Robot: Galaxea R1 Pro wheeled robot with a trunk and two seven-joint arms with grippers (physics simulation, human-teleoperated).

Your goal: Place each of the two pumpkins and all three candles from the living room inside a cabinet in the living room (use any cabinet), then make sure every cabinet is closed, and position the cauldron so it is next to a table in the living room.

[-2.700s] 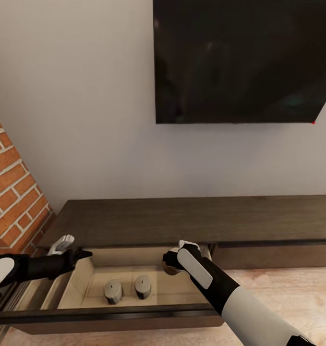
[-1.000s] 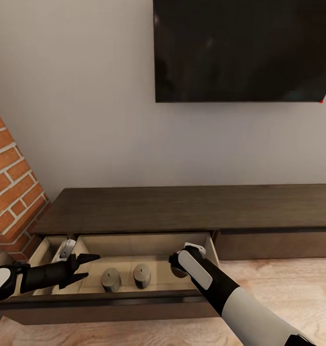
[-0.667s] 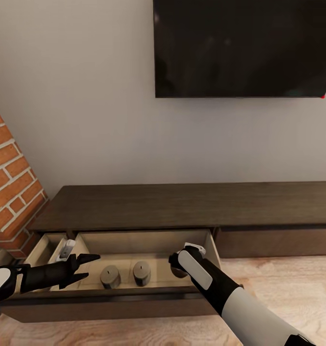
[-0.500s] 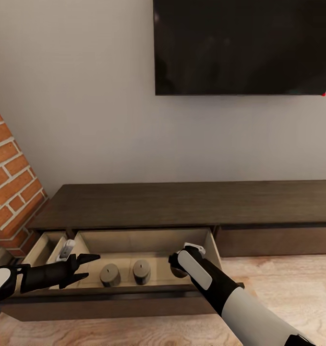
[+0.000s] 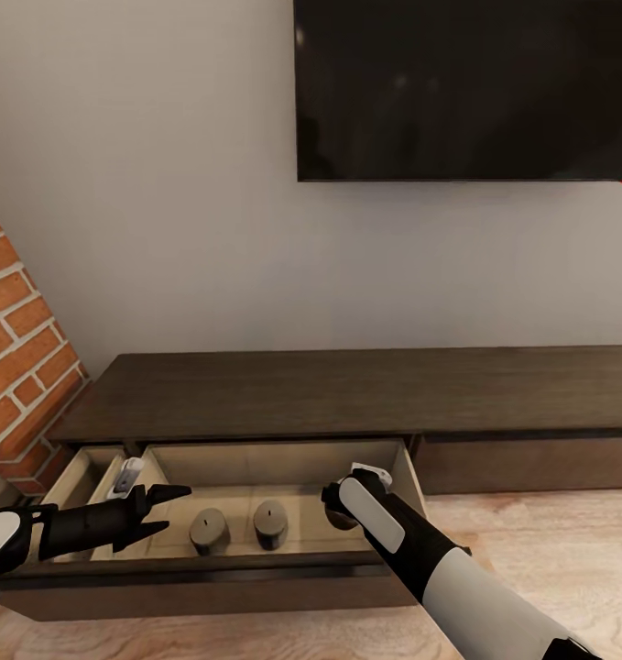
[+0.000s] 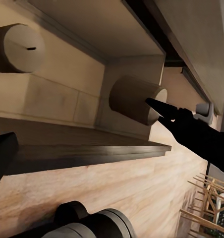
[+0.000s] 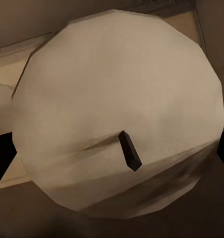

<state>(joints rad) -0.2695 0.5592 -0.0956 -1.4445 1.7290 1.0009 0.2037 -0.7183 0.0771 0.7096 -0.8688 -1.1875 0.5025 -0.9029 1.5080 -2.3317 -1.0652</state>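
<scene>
Head view showed two candles (image 5: 208, 531) standing side by side in the open drawer (image 5: 256, 467) of the cabinet (image 5: 347, 394). A third candle (image 7: 117, 114) sat gripped in the right gripper (image 5: 336, 510) at the drawer's right end. The left gripper (image 5: 159, 511), fingers spread and empty, hovered over the drawer's left end.

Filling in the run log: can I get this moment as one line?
drawer: open | candles inside: two | right gripper: third candle at drawer's right end, grip unclear | left gripper: jaws open, empty

Two candles (image 6: 20, 48) (image 6: 134, 99) stand in the open cabinet (image 6: 82, 148) drawer, beyond a dark fingertip (image 6: 164, 110)
</scene>
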